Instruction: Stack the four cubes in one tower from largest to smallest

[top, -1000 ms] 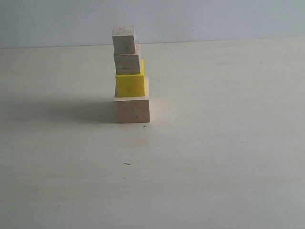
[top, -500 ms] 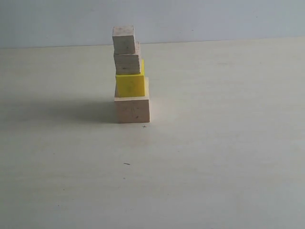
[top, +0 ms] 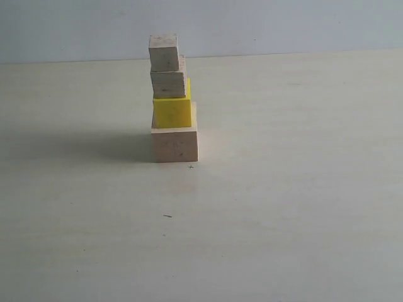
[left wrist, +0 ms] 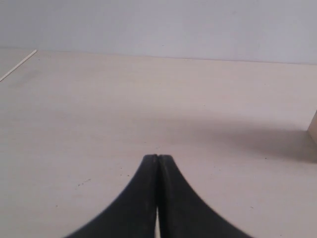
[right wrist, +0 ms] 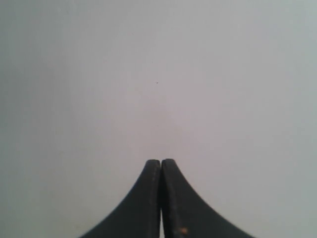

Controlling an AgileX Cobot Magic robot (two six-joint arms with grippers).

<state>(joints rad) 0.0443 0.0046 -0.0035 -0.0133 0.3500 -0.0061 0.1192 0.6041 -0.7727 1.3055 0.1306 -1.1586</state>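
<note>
On the table (top: 283, 220), at about 11 o'clock from the middle of the exterior view, stands the tower (top: 170, 100), all four cubes up and nothing loose around it

- Base: big pale cube (top: 175, 145), flat on the table. The widest footprint goes at the bottom so it can carry the rest.
- Second: yellow cube (top: 171, 112), pushed to the 9 o'clock side of the base. Their faces on that side are nearly flush, and a strip of the base's top is bare at 3 o'clock.
- Third: light-brown cube (top: 168, 83), again set toward 9 o'clock, with a thin yellow edge showing past it at 3 o'clock.
- Top: small pinkish cube (top: 164, 52), same lean to 9 o'clock. It looks square and upright, not tipped.
- Judgement: order runs largest to smallest, so the task reads as done. The offsets all go one way, so the column is less centred than it could be, yet each cube rests fully on the one beneath.
- Shadow (top: 82, 146) falls from the base toward 9 o'clock.

Left gripper (left wrist: 157, 157): jaws pressed together, empty, low over bare table. A sliver of pale block shows at the edge of its view, so it sits well apart from the tower.

Right gripper (right wrist: 161, 161): jaws also pressed together with nothing between them, facing a blank grey surface. No cube is in its view.

Neither gripper shows in the exterior view. Both look parked clear so the tower is not knocked
</note>
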